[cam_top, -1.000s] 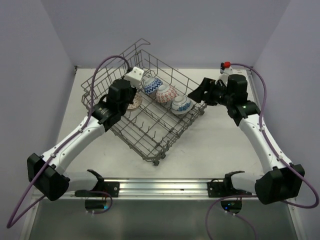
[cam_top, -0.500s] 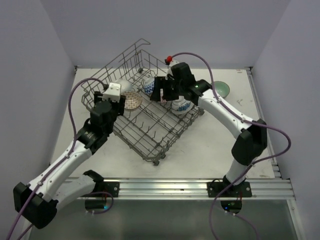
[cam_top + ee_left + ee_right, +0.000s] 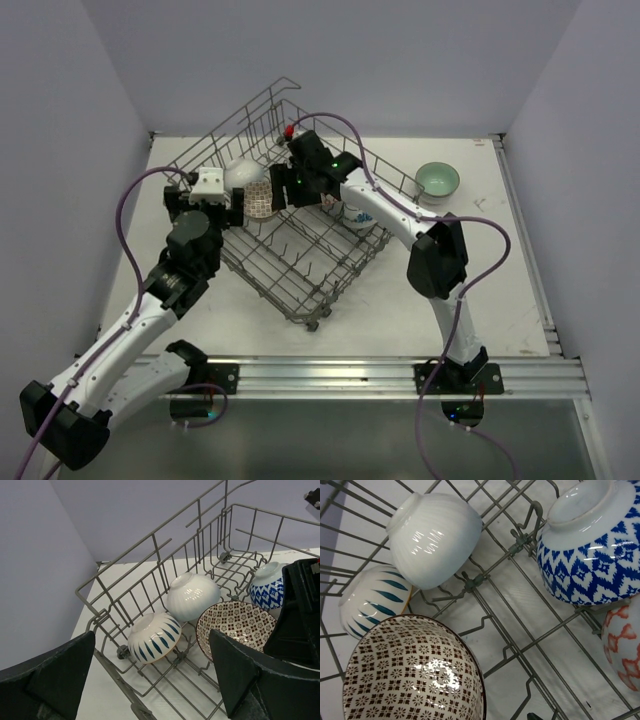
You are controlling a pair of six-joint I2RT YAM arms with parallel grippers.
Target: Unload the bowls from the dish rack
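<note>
Six bowls (image 3: 435,537) in dish rack (image 3: 300,262), mostly rim-down, feet toward 11 o'clock; red-patterned bowl (image 3: 625,645) cut off at 3 o'clock. Mint bowl (image 3: 438,181) upright on table (image 3: 450,285). Left gripper (image 3: 150,680) splayed wide, empty; right gripper (image 3: 285,190) grip unreadable.

No readable text, labels, brands, numbers or signs appear in any view.

The dish rack (image 3: 300,262) sits on the table (image 3: 380,300), turned cornerwise. A lone bowl (image 3: 437,181) rests on the table to the rack's right, apart from it. Inside the rack, three bowls cluster at its left corner. The wall-side bowl (image 3: 152,637) lies against the rack's left wall, the rear bowl (image 3: 192,596) just behind it, and the inner bowl (image 3: 235,627) beside both, toward the rack's middle. Farther right in the rack lie a fourth bowl (image 3: 592,550), then a fifth and a sixth bowl.
</note>
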